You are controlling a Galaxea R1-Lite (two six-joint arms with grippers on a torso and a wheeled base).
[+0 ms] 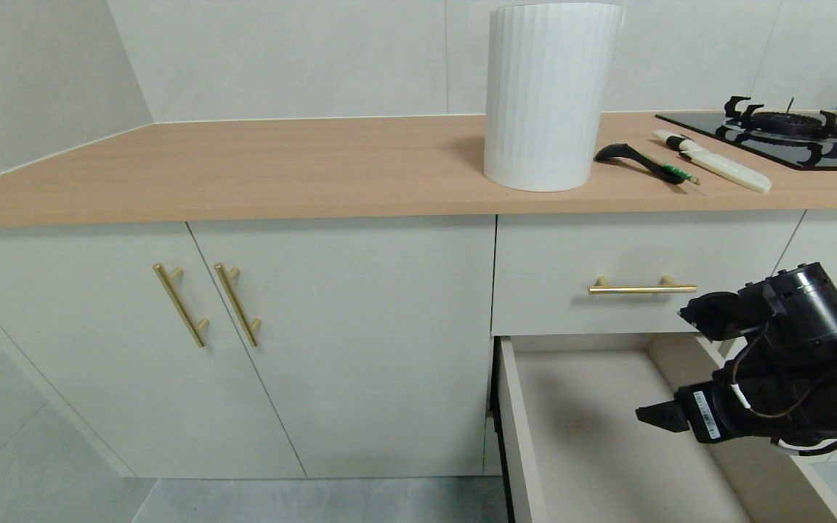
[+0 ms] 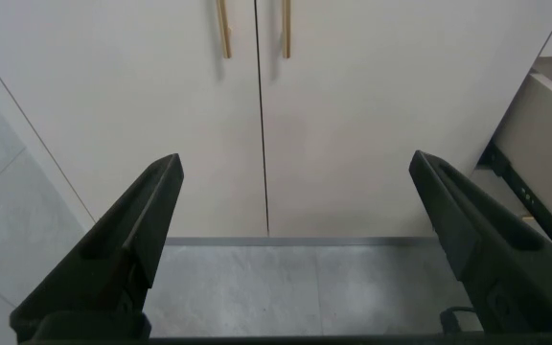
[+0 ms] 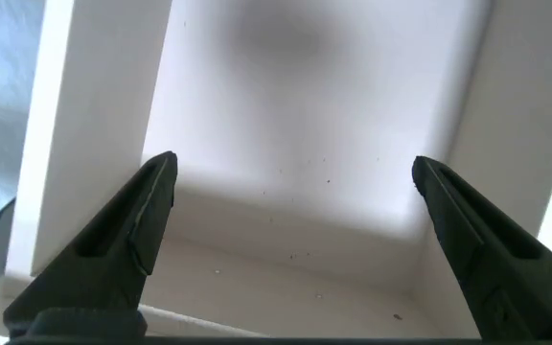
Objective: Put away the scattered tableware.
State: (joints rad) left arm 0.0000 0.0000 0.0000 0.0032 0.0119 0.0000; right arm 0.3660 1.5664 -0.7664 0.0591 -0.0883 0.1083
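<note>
Pale wood forms the bench (image 1: 280,167), which runs the full width of the head view. Farthest left, below it, are two cupboard doors (image 1: 317,341), shut, with brass bar handles (image 1: 180,305) side by side. The left claw (image 2: 292,163) hangs low in front of those doors, above the floor. Its fingers are spread wide with nothing between them, so it is probably only parked out of the way. Further right on the bench stands a tall white ribbed canister (image 1: 546,94), upright. It could be meant as a holder for utensils, though its inside cannot be seen. Just beside its base lies the black utensil (image 1: 636,160), flat on the wood, green at the end of its thin handle. Next to that, close or perhaps just touching, is the long white utensil (image 1: 716,163), which looks like a sheathed knife. Both lie at a slant near the black hob (image 1: 789,131), so neither has been put away. Below them the upper drawer is closed, while the lower drawer (image 1: 593,436) is pulled out with its floor bare, presumably opened to take these pieces. The right claw (image 3: 292,168) hovers over that open drawer, fingers wide apart and holding nothing. It is well below the tableware, so any pick would first need a lift to bench height.
</note>
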